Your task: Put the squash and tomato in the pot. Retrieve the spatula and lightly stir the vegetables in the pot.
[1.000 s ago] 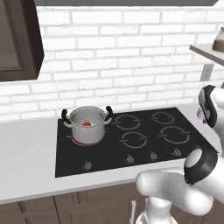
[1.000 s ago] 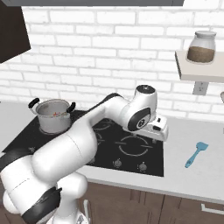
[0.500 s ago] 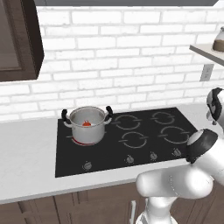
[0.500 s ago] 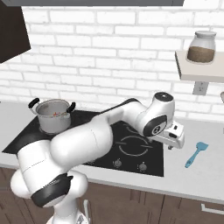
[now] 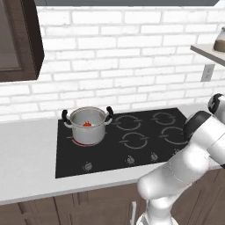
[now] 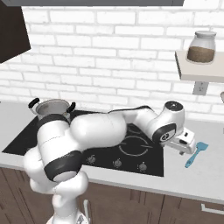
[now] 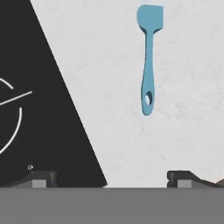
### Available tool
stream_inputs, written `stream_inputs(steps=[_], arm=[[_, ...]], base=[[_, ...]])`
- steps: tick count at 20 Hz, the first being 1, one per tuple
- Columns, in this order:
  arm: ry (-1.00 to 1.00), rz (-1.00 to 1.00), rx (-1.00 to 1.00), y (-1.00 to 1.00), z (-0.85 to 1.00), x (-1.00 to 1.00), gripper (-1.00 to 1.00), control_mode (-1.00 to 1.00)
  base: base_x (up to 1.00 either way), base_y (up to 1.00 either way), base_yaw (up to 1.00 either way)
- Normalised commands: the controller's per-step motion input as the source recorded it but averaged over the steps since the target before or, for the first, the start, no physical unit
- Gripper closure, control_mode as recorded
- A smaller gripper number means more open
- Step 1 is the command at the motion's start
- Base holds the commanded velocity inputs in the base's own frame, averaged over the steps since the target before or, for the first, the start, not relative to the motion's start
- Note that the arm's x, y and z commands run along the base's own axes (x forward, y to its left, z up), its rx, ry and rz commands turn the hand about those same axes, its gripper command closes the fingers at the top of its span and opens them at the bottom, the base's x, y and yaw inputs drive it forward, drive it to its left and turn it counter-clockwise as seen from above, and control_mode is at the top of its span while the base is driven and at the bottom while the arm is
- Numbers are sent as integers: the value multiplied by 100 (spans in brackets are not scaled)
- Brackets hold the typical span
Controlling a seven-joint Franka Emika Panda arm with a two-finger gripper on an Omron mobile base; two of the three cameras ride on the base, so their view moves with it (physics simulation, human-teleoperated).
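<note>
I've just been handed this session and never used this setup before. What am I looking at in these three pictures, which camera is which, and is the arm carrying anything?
The machine is a white robot arm on a drivable base in a rendered kitchen. Two pictures come from cameras on the base, behind the arm to its left and right. The third looks along its two-finger gripper, which is open and carries nothing.

On the black cooktop stands a shiny steel pot with black loop handles; a small red tomato lies inside. Whether the squash is in there too cannot be made out. The long teal-blue spatula lies flat on the grey counter beside the cooktop, ahead of the gripper, untouched.
</note>
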Motion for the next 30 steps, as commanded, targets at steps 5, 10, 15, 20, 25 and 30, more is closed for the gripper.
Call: stream_inputs(steps=[5, 10, 15, 20, 25, 30], arm=[[-1, -3, 0, -47, -11, 11, -100, -100], [0, 0, 0, -47, -17, 9, -100, -100], [0, 0, 0, -35, -24, 0, -100, -100], [0, -1, 4, -14, 11, 0, -100, -100], [0, 0, 18, -19, 46, 0, -100, -100], [4, 0, 22, -28, 27, 0, -100, -100]], base=[[0, 0, 0], [0, 0, 0], [0, 0, 0], [0, 0, 0], [0, 0, 0], [0, 0, 0]])
